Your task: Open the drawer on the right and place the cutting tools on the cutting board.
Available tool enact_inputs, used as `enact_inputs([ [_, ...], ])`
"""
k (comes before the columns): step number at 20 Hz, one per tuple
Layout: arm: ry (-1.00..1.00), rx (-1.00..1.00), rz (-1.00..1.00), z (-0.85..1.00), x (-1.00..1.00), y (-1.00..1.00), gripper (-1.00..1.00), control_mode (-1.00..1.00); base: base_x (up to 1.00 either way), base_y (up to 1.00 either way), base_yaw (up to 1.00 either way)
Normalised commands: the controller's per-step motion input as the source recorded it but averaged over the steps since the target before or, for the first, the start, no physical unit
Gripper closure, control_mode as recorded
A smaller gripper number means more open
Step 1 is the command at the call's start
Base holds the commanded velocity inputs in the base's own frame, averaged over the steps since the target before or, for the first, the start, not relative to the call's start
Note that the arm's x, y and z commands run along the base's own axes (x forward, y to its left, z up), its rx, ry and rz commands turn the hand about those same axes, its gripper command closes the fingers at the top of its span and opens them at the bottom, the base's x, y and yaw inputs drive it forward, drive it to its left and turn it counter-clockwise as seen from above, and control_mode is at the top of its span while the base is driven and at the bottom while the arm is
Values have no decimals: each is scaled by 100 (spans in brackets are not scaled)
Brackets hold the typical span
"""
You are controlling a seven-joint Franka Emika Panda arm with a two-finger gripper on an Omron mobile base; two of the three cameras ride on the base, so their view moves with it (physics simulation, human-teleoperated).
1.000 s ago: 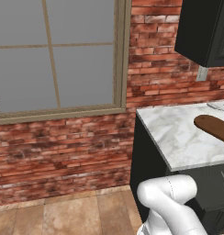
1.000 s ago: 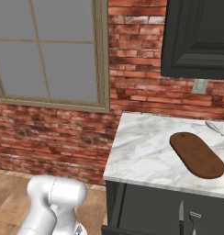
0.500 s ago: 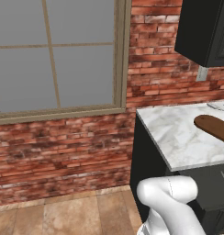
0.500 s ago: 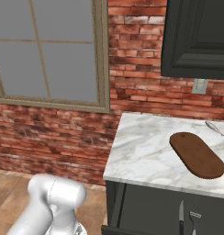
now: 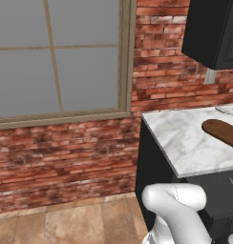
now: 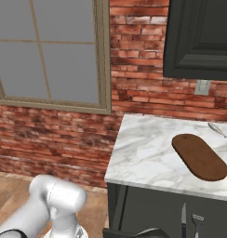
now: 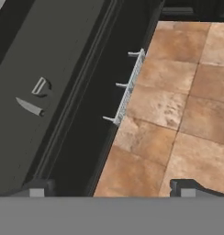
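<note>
The hand view looks down on the open dark drawer (image 7: 63, 59), with its silver bar handle (image 7: 127, 87) over the tiled floor. Two cutting tools lie inside, a small knife (image 7: 29, 106) with a grey blade and a pale, frame-shaped tool (image 7: 39, 86). My gripper (image 7: 111, 190) is open and holds nothing, its fingertips (image 7: 38, 189) wide apart on the near side of the drawer front. In the right base view the same knife (image 6: 183, 217) and second tool (image 6: 197, 223) show below the counter. The reddish-brown cutting board (image 6: 199, 155) (image 5: 223, 132) lies bare on the marble.
A small silver utensil (image 6: 217, 129) (image 5: 226, 111) rests on the marble counter (image 6: 143, 158) behind the board. A dark wall cabinet (image 6: 199, 37) hangs above, with a brick wall and window to the left. Tiled floor (image 7: 178, 114) spreads beside the drawer.
</note>
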Motion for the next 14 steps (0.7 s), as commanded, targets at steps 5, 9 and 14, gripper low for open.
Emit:
enact_inputs([
  [5, 27, -1, 0, 15, 48, 30, -100, -100, 0, 0, 0],
  [9, 25, -2, 0, 11, 49, 29, -100, -100, 0, 0, 0],
  [14, 24, -1, 0, 12, 59, 21, -100, -100, 0, 0, 0],
])
